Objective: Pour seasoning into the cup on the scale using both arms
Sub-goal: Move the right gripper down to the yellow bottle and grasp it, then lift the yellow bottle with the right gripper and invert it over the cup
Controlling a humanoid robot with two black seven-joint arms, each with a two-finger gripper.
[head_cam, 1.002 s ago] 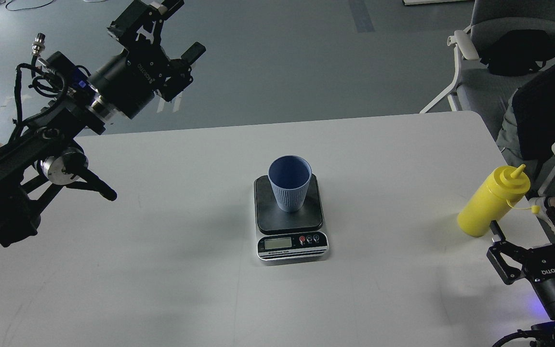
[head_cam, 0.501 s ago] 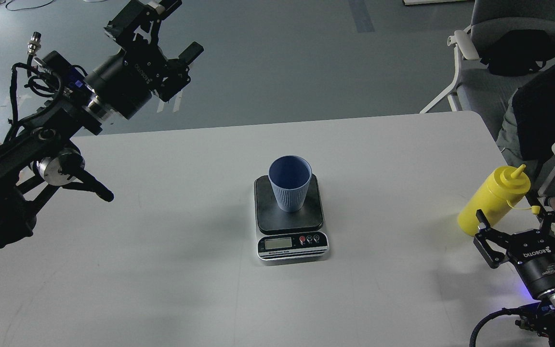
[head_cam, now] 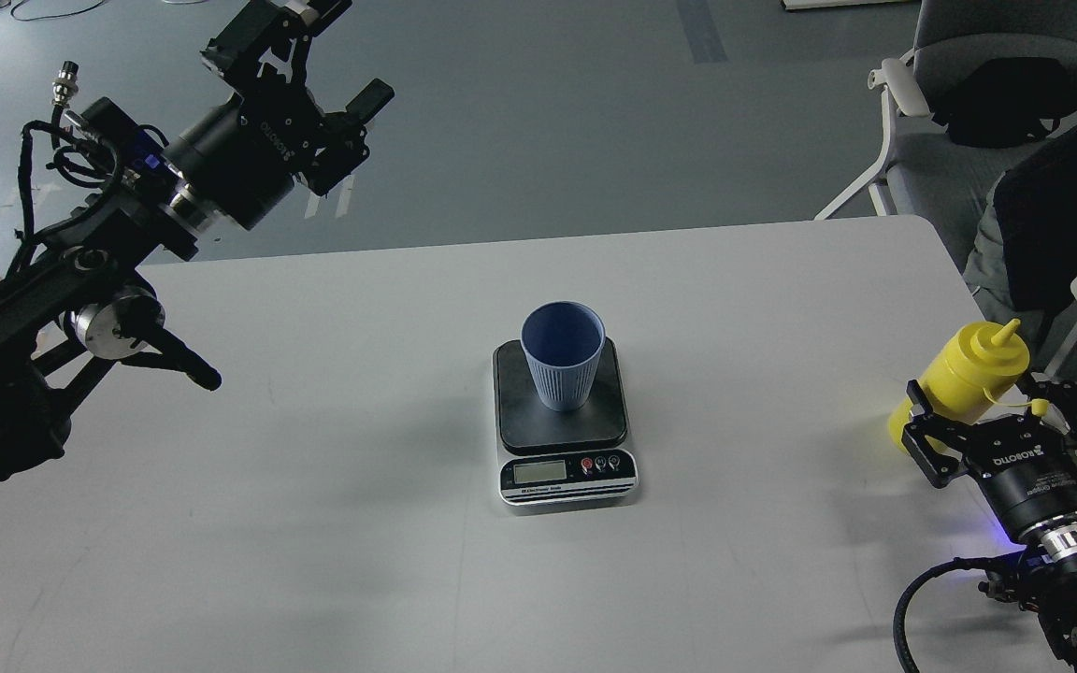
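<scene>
Seasoning [head_cam: 967, 374] stands upright near the table's [head_cam: 314, 523] right edge, a yellow squeeze bottle with its cone nozzle up and its small tethered cap hanging off to the right. My right gripper [head_cam: 992, 397] is at the bottle's upper body with its fingers spread, one on each side of it; I judge they are not yet pressing the plastic, though the gripper body hides the contact. The upper body looks like the sensible place to take hold, since it leaves the nozzle clear for pouring.

Well apart from it, at the middle of the table, the cup [head_cam: 563, 366] sits upright on the dark platform of the scale [head_cam: 565, 430], mouth open, with the display and buttons facing me so a reading can be seen while pouring. As far as I can see, the cup is empty.

My left gripper [head_cam: 337, 61] hangs high beyond the table's far-left corner, fingers spread and holding nothing, clear of the cup; I expect it is meant to steady something when the bottle arrives.
</scene>
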